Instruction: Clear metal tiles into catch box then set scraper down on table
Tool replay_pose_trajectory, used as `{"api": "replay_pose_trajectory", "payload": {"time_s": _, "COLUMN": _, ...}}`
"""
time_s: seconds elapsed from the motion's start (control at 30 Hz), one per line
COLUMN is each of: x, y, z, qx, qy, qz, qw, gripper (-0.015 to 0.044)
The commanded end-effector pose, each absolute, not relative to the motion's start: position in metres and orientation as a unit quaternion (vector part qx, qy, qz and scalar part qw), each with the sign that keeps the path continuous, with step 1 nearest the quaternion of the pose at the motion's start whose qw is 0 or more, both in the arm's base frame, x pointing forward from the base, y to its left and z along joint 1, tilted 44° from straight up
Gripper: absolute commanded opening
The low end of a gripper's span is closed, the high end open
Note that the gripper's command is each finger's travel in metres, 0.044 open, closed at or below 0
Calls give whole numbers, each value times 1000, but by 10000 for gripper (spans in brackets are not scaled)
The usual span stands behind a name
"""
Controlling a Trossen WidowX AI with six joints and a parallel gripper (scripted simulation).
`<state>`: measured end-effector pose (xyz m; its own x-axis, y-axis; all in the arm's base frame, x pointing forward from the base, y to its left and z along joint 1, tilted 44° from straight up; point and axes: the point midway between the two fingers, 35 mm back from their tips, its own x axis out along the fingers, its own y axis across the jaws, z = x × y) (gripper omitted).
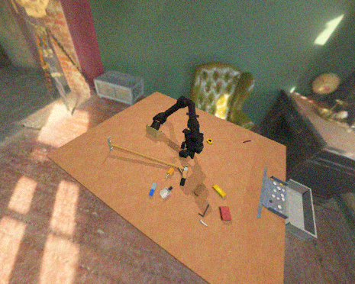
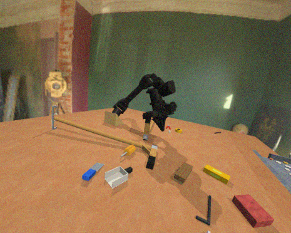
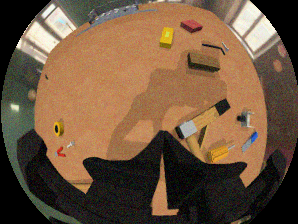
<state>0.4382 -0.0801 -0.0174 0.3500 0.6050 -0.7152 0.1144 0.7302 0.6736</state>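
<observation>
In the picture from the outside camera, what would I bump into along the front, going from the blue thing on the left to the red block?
blue-handled scraper → grey tray → brown block → yellow block → red block

My 1 arm (image 1: pixel 193 122) (image 2: pixel 157 97): matt black throughout, chunky jointed segments, slimmer link between; my gripper (image 3: pixel 162 133): black, 2 broad fingers, pointed tips.

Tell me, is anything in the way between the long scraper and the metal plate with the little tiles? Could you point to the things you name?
Yes: between the long scraper (image 1: pixel 144 156) (image 2: pixel 96 132) and the plate (image 1: pixel 268 196) lie a brown block (image 1: pixel 199 189) (image 2: pixel 183 173) (image 3: pixel 203 61) and a yellow bar (image 1: pixel 219 191) (image 2: pixel 216 174) (image 3: pixel 167 37), with a red block (image 1: pixel 225 213) (image 2: pixel 252 210) (image 3: pixel 191 25) off beside them.
</observation>
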Motion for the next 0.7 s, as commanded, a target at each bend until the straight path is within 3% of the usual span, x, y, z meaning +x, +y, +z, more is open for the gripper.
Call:
{"api": "replay_pose_trajectory", "payload": {"time_s": 0.0, "x": 441, "y": -85, "z": -24, "qx": 327, "qy": 549, "qz": 163, "qw": 752, "gripper": 0}}
{"api": "replay_pose_trajectory", "payload": {"time_s": 0.67, "x": 456, "y": -107, "z": -41, "qx": 326, "qy": 549, "qz": 162, "qw": 752, "gripper": 0}}
